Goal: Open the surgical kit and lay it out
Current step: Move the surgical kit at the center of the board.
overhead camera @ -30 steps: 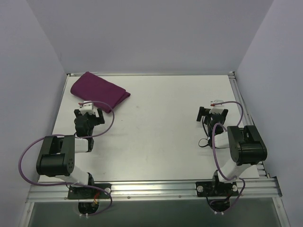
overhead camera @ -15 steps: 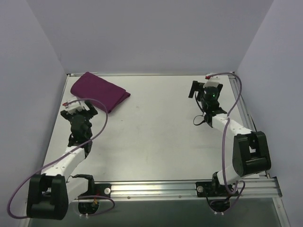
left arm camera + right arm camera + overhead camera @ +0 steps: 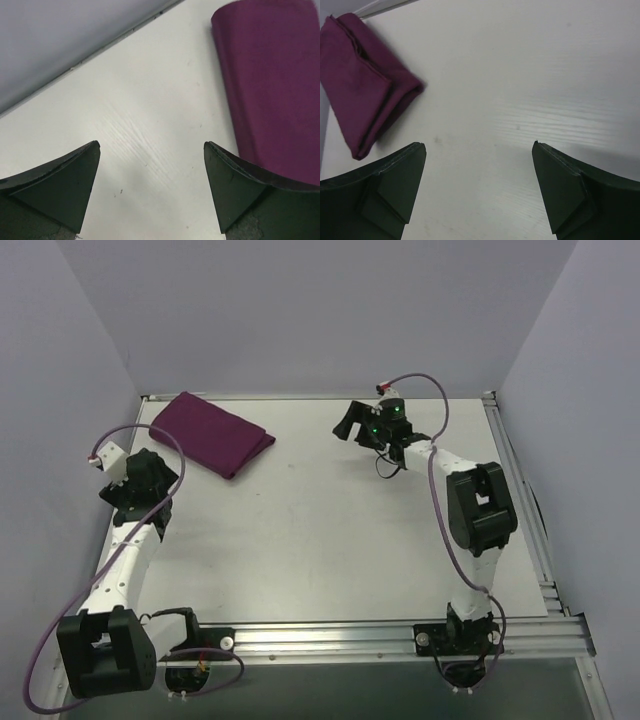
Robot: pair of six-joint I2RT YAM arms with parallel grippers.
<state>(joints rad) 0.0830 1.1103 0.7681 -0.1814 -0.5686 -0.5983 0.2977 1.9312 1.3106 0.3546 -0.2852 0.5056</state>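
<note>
The surgical kit shows only as a folded dark magenta-purple cloth wrap (image 3: 212,432) lying closed at the back left of the white table. No steel tray or metal instruments are in view. My left gripper (image 3: 152,472) is open and empty, just left of and nearer than the wrap; in the left wrist view the gripper (image 3: 151,146) hangs over bare table with the wrap (image 3: 275,85) beside its right finger (image 3: 245,185). My right gripper (image 3: 348,425) is open and empty, well to the right of the wrap. In the right wrist view the gripper (image 3: 478,145) faces the wrap (image 3: 360,90), which lies far off at the upper left.
The white table top (image 3: 330,530) is walled by lilac panels on three sides. A metal rail (image 3: 300,397) runs along the back edge and another rail (image 3: 512,480) along the right edge. The arm bases sit on the front rail (image 3: 330,637).
Both arms have stretched out from a folded pose. The left gripper swung left beside the wrap. The right gripper swung far back and left toward the wrap. The wrap has not moved.
</note>
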